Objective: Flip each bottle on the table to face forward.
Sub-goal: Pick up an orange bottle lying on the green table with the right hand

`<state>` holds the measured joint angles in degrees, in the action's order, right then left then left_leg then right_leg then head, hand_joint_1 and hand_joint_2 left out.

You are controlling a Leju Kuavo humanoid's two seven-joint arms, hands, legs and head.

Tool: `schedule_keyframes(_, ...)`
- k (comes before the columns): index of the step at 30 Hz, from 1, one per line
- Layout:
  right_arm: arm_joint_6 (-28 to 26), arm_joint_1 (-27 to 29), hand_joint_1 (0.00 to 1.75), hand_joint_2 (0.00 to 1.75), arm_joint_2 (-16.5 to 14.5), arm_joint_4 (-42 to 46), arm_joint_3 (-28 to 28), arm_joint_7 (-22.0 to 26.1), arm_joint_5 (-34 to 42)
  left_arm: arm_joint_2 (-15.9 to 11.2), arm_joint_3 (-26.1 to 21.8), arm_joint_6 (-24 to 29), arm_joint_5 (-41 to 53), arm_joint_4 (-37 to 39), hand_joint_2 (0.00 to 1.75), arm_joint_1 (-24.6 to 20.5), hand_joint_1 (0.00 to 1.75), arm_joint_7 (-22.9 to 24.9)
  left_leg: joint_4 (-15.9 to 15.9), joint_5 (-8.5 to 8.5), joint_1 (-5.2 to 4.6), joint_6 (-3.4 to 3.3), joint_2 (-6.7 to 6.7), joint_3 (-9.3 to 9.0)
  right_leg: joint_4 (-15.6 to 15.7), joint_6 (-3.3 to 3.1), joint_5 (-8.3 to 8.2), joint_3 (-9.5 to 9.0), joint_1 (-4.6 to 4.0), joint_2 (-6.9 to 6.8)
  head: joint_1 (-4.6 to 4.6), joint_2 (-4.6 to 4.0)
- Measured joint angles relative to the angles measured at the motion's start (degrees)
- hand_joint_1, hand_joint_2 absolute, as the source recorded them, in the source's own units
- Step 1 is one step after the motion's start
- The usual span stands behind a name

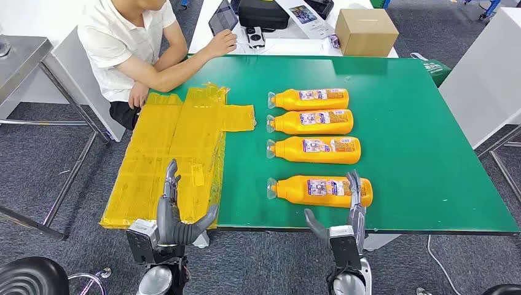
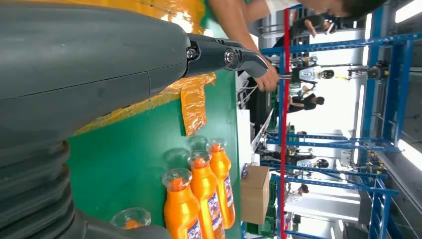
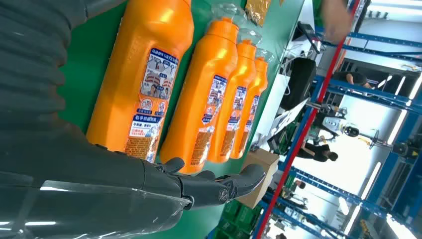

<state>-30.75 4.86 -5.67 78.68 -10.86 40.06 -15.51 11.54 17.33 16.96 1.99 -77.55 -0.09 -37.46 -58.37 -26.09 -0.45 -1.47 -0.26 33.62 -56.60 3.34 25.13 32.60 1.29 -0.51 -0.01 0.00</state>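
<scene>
The green tabletop point(image 1: 418, 153) carries a flattened yellow plastic sheet point(image 1: 172, 153) on its left part and four orange bottles point(image 1: 313, 123) lying on their sides in a column, caps pointing left, labels up. The right hand point(image 1: 351, 203) rests over the nearest bottle point(image 1: 319, 189) — fingers extended, gripping nothing. The left hand point(image 1: 175, 206) hovers over the sheet, fingers apart, empty

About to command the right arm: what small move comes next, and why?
Probably keep the right hand still and open, well above the nearest bottle. Its fingers already reach over that bottle's base end but look open, gripping nothing, and all four bottles lie on the green table.
</scene>
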Motion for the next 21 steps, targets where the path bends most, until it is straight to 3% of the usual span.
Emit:
schedule_keyframes(17,0.90,-0.13,0.00,1.75,-0.96,-0.07,0.34,0.00,2.37,0.00,0.49,0.73,2.33,0.00,1.75,0.22,0.00,0.06,0.00,0.00,0.00,0.00,0.00,0.00,0.00,0.00,0.00,-0.01,0.00,0.00,-0.01,0.00)
schedule_keyframes(21,-0.98,-0.38,0.00,1.75,-1.06,-0.30,0.15,0.00,0.59,0.00,0.90,1.52,2.91,0.01,1.75,0.19,0.00,0.07,0.00,0.00,0.00,0.00,0.00,0.00,0.00,0.00,0.00,0.00,0.00,0.00,-0.01,0.00)
